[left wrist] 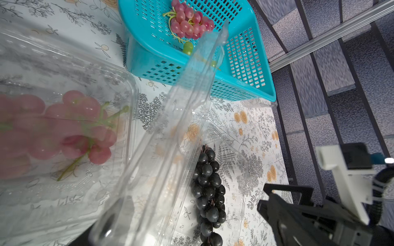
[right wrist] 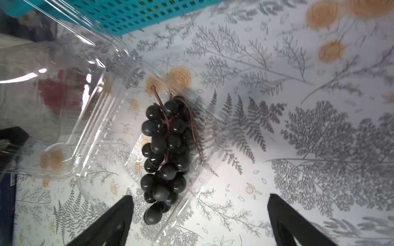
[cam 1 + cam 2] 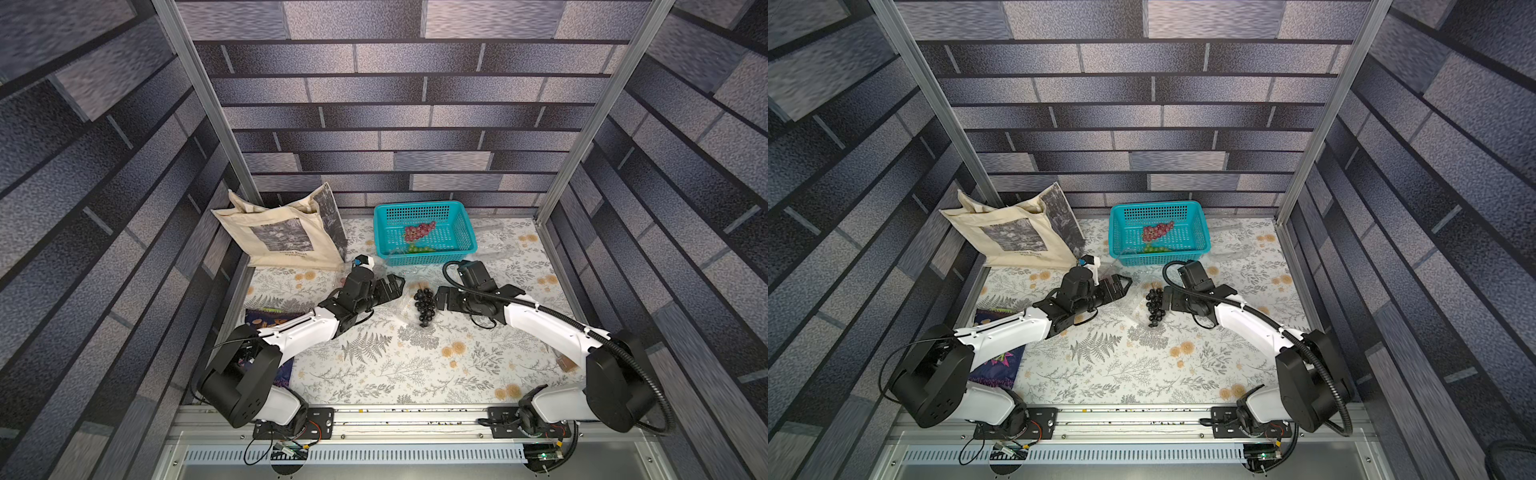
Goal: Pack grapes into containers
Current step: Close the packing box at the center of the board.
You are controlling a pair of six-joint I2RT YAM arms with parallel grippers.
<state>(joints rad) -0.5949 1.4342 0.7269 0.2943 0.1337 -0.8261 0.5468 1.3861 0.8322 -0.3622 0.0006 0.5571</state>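
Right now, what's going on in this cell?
Two arms are packing grapes. A dark bunch lies in an open clamshell at mid-table, with the right pincer open beside it, holding nothing. The left pincer, also open, sits on the bunch's other side. A second clamshell holds packed red grapes. A red bunch and green grapes wait in the teal basket.
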